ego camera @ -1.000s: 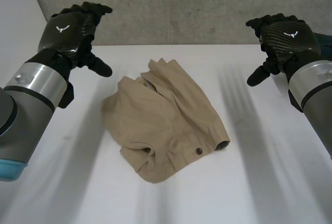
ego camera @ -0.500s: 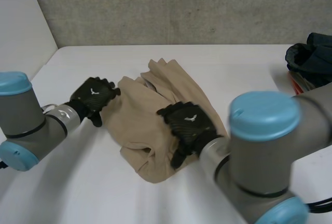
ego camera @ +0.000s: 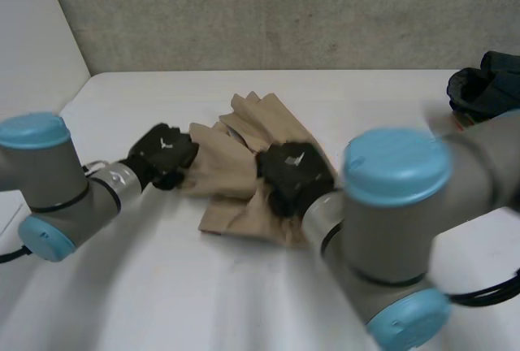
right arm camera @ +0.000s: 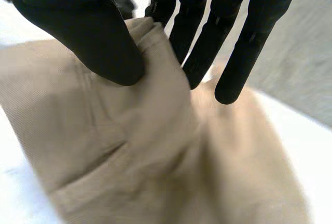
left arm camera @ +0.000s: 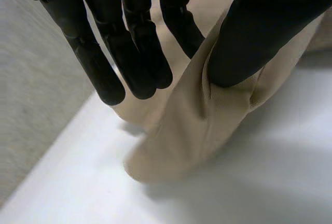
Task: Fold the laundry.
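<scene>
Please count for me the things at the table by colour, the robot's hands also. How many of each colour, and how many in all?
Tan: 1, the garment
Dark: 1, the bundle of cloth at the far right
Black: 2, the left hand and the right hand
Total: 4

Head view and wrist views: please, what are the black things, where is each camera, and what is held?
They are a two-armed robot's hands, at a white table. The head view looks down from between the arms; each wrist view looks along one hand's palm. A beige garment lies on the table. The left robot hand pinches an edge of it; the right robot hand pinches a fold near its middle. Dark clothes lie at the table's right end.
</scene>
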Controlling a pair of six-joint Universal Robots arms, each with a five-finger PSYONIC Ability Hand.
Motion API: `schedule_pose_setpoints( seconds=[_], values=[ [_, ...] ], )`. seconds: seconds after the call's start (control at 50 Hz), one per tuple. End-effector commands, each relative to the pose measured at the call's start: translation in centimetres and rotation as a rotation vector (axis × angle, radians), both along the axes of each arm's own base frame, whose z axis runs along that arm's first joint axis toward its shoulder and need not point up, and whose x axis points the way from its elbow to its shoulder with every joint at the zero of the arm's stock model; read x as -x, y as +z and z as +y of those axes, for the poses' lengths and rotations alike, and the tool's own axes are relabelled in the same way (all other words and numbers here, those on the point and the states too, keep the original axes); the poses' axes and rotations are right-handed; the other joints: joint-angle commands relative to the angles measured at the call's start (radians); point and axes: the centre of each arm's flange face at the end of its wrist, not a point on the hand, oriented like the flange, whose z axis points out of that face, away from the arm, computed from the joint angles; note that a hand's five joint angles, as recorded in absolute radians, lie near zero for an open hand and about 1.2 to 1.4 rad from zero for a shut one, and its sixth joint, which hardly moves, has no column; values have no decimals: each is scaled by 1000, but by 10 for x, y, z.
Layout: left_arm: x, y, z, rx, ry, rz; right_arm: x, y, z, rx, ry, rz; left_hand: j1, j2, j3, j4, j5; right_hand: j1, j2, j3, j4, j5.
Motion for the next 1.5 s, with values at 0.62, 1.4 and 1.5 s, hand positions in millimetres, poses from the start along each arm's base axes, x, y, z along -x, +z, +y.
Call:
schedule_pose_setpoints(
  seconds=[0.62,1.4,1.5],
  values=[
    [54,100,74,-70,46,415,69,80,-82,353,-181,349,255,205,210,200,265,-661,-794,-811,-865,-839],
    [55,104,72,14,38,348,79,-43,39,-501,-380,-54,255,205,210,200,265,-394,-526,-543,-597,-571],
    [53,111,76,24,36,349,78,-31,15,-351,-451,-100,255,205,210,200,265,406,273,256,203,228]
  ],
)
